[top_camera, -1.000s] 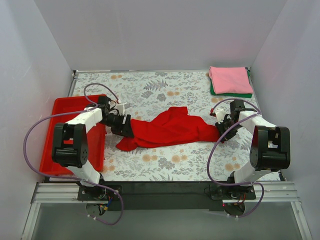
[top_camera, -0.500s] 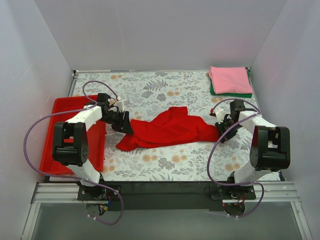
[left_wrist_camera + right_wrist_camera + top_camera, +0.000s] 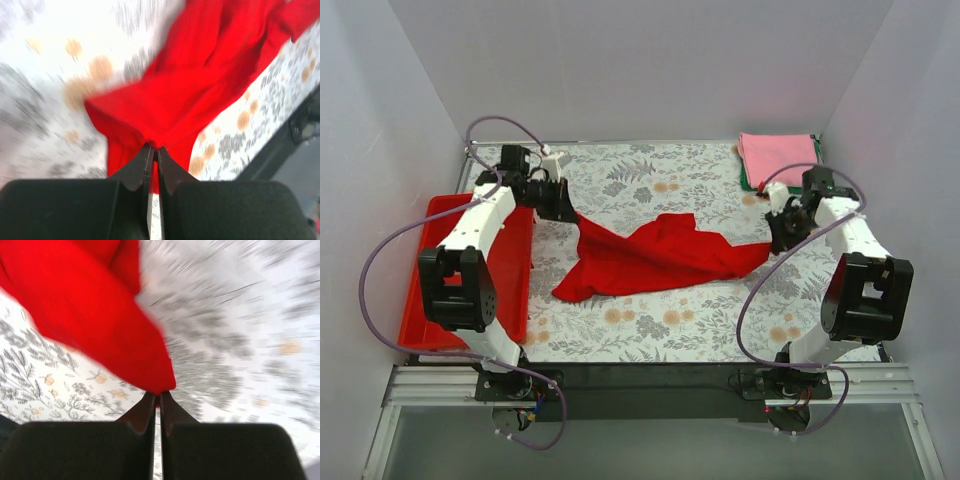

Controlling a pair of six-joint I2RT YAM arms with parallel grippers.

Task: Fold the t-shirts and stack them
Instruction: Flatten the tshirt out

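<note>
Top: left fingers and right fingers have both moved toward the far edge. Red t-shirt is stretched between them, mid floral table. Pink t-shirt lies on green t-shirt in the far-right corner. Red tray sits left, inside white walls.
Left wrist: fingers pinched shut on red cloth, blurred.
Right wrist: fingers clamped on a shirt corner.

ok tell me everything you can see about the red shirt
The red shirt is plain, bright red soft cloth, unfolded and rumpled into creases. It stretches across the middle of the flowery table, pulled between the two hands: the left hand is shut on one end and the right hand on the other. A loose flap trails on the table toward the near left. Nothing else touches it.
</note>
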